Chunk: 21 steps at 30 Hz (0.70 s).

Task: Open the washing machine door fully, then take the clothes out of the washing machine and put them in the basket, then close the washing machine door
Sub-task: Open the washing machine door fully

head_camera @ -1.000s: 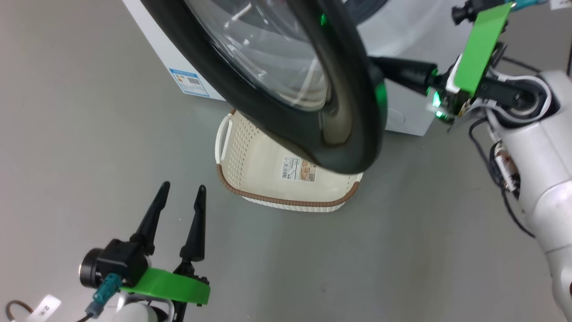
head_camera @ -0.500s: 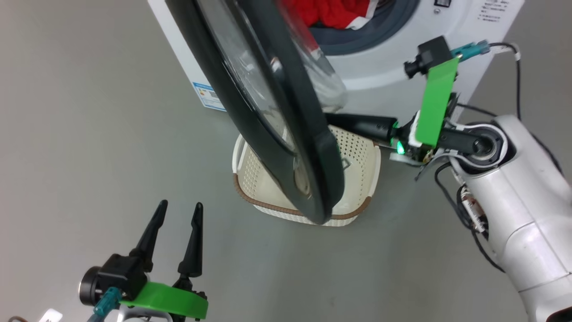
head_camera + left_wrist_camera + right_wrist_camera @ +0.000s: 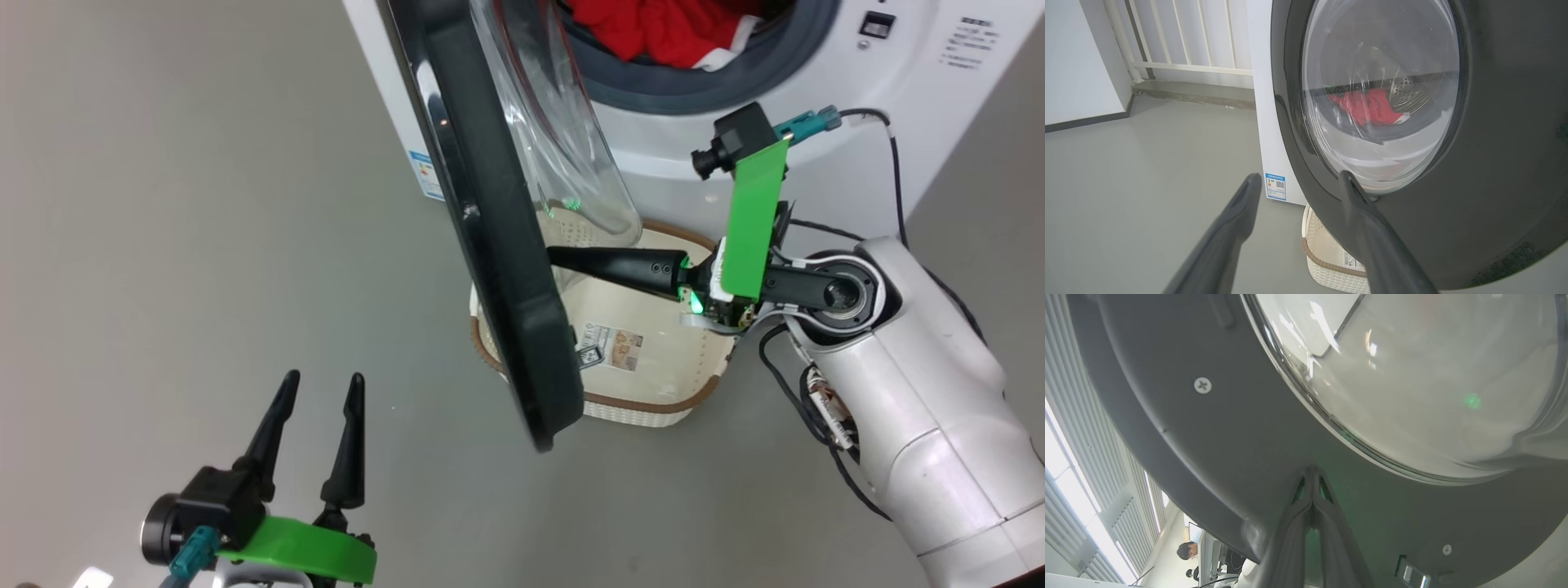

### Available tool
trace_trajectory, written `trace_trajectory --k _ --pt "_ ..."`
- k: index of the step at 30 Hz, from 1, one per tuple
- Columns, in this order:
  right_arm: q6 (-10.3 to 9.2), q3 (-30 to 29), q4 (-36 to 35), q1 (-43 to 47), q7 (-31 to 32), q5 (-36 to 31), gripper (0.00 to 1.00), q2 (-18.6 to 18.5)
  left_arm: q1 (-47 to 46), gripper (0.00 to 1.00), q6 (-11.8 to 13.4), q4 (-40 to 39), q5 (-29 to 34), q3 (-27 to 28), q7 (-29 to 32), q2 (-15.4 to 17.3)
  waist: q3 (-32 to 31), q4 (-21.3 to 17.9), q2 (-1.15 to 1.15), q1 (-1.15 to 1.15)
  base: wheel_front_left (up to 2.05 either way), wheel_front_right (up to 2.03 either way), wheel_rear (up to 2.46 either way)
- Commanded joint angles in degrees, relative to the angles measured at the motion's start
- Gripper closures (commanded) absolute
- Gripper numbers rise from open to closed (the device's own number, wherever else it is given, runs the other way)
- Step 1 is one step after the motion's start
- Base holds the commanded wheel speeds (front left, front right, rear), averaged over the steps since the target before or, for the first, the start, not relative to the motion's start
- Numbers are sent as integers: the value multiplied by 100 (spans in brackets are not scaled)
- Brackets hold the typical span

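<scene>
The washing machine door (image 3: 498, 269) stands swung out, edge-on to the head view, its glass bowl (image 3: 571, 139) bulging toward the white washing machine (image 3: 906, 90). Red clothes (image 3: 661, 28) lie in the drum mouth. The cream basket (image 3: 653, 400) sits on the floor below the door, partly hidden by it. My right gripper (image 3: 555, 256) is shut, its tips against the door's inner rim (image 3: 1208, 437), fingertips (image 3: 1312, 475) pressed together. My left gripper (image 3: 322, 381) hovers open at the lower left, empty. Through the glass (image 3: 1380, 94) the clothes (image 3: 1367, 107) show in the left wrist view.
A blue label sticker (image 3: 425, 175) marks the machine's side. Grey floor spreads left of the door. A white railing (image 3: 1180, 36) and a wall stand behind the machine. The basket (image 3: 1327, 261) sits under the door. A person (image 3: 1186, 551) sits far off in the right wrist view.
The door has swung further away from the machine, from face-on to edge-on, with the shut right gripper staying at its inner rim. The head view has shifted. The left gripper stays open.
</scene>
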Motion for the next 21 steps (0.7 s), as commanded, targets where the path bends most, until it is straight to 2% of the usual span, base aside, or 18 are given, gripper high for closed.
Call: trace_trajectory --k 1,13,21 --pt "10 87 -155 98 59 -61 100 233 27 0 69 -90 -40 225 -47 106 -39 126 0 0 0 0 0" --pt "10 110 -82 227 182 -121 100 414 108 0 162 -1 -87 288 -47 106 -159 615 0 0 0 0 0" --pt "10 138 -43 216 217 -176 100 545 152 0 193 -7 -113 320 -47 106 -168 745 0 0 0 0 0"
